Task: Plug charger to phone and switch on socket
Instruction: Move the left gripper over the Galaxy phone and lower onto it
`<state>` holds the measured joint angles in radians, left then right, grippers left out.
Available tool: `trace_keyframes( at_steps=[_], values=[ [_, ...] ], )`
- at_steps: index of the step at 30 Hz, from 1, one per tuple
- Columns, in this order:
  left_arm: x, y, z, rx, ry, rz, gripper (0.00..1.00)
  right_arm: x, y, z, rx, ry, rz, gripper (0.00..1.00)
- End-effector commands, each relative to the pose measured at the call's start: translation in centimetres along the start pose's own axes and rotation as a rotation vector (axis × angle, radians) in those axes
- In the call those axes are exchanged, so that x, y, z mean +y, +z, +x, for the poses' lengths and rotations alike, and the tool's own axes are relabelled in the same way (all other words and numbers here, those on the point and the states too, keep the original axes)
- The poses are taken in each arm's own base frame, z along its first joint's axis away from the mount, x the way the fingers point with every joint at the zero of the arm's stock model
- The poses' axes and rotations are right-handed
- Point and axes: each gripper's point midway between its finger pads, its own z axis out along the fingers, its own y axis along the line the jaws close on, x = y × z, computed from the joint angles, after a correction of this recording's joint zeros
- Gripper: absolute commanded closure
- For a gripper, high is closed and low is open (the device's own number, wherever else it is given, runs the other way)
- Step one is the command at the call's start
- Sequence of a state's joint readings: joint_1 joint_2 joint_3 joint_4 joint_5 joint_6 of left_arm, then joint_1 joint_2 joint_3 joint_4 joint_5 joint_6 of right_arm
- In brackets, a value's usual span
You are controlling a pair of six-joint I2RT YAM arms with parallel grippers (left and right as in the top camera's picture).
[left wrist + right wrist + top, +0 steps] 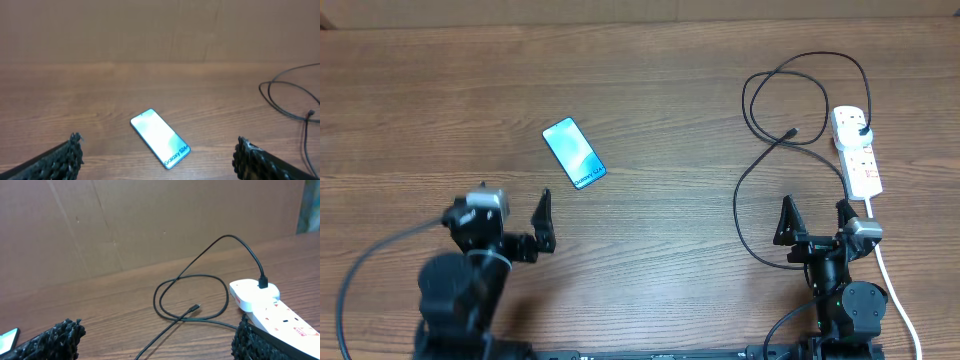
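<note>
Left hand (158, 141) and right hand (814, 215) both spread, empty
Phone (573, 153) at ten o'clock on bench (650, 95); charger (792, 133) plugged into socket (857, 150) at three o'clock

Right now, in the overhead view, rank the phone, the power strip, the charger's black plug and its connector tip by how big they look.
1. The power strip, biggest.
2. The phone.
3. The black plug, seated in the strip.
4. The connector tip, smallest.
</note>
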<state>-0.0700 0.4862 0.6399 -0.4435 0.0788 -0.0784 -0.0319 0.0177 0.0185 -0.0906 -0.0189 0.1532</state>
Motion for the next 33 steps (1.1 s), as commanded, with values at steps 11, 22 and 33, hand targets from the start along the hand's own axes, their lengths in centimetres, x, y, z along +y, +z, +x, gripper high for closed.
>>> trace_keyframes(
  at_steps=[11, 22, 33],
  values=[
    [-6.1, 0.7, -6.8, 0.431, -0.116, 0.298, 0.0, -0.1, 0.1, 0.3, 0.004, -0.005, 0.004, 0.0],
    [-2.3, 6.2, -4.2, 0.553, -0.462, -0.053, 0.0, -0.1, 0.1, 0.3, 0.004, -0.005, 0.004, 0.0],
    [-3.6, 13.9, -2.7, 0.712, -0.505, -0.287, 0.0, -0.1, 0.1, 0.3, 0.004, -0.005, 0.004, 0.0]
  ],
)
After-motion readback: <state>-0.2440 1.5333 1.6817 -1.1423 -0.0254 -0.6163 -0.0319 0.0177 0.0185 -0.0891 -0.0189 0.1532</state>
